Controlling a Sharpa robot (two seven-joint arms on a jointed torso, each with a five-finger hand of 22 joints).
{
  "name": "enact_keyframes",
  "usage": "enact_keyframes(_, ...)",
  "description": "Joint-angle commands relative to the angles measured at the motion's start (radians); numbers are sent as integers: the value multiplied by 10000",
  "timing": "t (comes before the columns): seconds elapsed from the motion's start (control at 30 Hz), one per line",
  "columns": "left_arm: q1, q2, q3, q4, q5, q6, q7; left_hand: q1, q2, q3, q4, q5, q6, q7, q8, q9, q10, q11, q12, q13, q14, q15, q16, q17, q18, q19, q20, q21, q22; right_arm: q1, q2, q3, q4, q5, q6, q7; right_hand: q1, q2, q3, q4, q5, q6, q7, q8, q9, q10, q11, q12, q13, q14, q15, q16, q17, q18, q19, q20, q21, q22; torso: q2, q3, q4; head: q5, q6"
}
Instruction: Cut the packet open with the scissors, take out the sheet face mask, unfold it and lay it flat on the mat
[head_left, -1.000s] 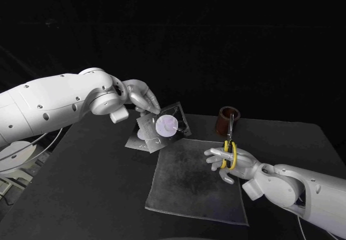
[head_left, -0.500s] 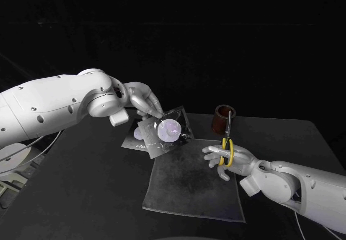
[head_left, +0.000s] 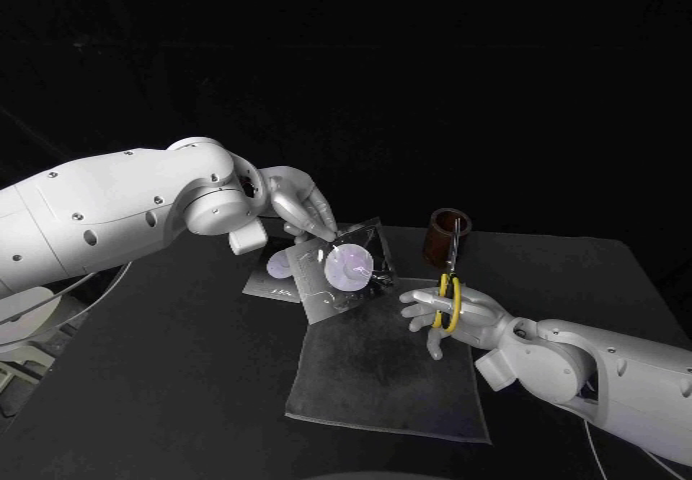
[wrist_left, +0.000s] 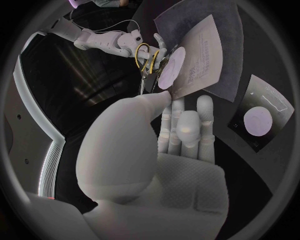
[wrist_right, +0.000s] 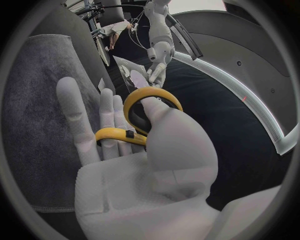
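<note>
Head view, cutting step. Your left hand (head_left: 296, 200) pinched the packet (head_left: 351, 265) by the middle of its upper edge between thumb and fingertips. The packet hung tilted in the air over the far left corner of the mat (head_left: 382, 370). Your right hand (head_left: 454, 312) was closed through the yellow loops of the scissors (head_left: 450, 300), blades pointing toward the brown cup (head_left: 451, 235) near the far edge of the table (head_left: 159, 400). Whether the blades were parted could not be told. Scissors and packet were near but apart. A second packet (head_left: 274, 272) lay flat on the table just beside the mat's far left corner. To cut well, you would probably need to hold the packet steady, bring open blades across a narrow strip of its free edge, and keep your pinch off the cut line.
</note>
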Motion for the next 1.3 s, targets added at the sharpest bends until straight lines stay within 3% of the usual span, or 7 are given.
enact_keyframes(0.03,22,114,-5,-23,166,325,-40,-12,99,177,-132,62,52,52,19,914,-31,-49,31,11,-43,-37,30,-6,113,-57,-16,61,9,3,33,25,59,-115,2,346,78,-3,-59,-11,-63,-81,-4,-47,-14,-81,15,-8,-10,-82,20,-59,-29,1454,-47,63,-60,-33,9,4,-14,9,-20)
enact_keyframes(0.37,13,271,-49,-119,213,456,-79,-34,102,195,-147,63,44,54,19,928,-39,-46,39,25,-43,-35,40,-3,113,-62,-14,70,15,5,87,64,108,-125,-35,466,93,45,-255,-53,-63,-244,54,-114,-45,-339,81,-9,-10,-233,85,-166,-116,1454,-81,127,-192,-155,4,17,-6,-22,-52)
enact_keyframes(0.83,-120,624,-150,-306,241,548,-47,-72,111,232,-181,62,25,58,20,956,-56,-40,55,52,-50,-31,48,-19,114,-72,-11,90,27,5,311,115,169,-128,130,528,124,116,-349,-85,-63,-316,95,-136,-55,-454,121,5,-6,-351,126,-225,-169,1454,-91,163,-251,-217,7,-12,-8,-24,-28)
enact_keyframes(1.13,-149,721,-172,-348,266,589,-38,-92,117,252,-201,62,14,61,20,971,-67,-36,64,67,-55,-29,51,-29,114,-78,-9,101,33,15,485,124,60,-139,142,451,346,380,-331,-206,-62,-160,64,-30,-23,-307,79,152,23,-274,94,-177,-202,1473,-28,153,-289,-293,-5,-14,3,-6,-74)
enact_keyframes(1.3,-152,736,-175,-354,271,599,-45,-101,120,261,-210,61,8,62,20,979,-72,-34,68,74,-56,-27,56,-29,114,-81,-8,106,36,18,508,125,43,-145,123,423,589,727,-103,-290,-60,147,-22,129,6,62,-34,366,47,-138,8,-116,-217,1482,23,89,-321,-354,-6,-15,-7,3,-71)
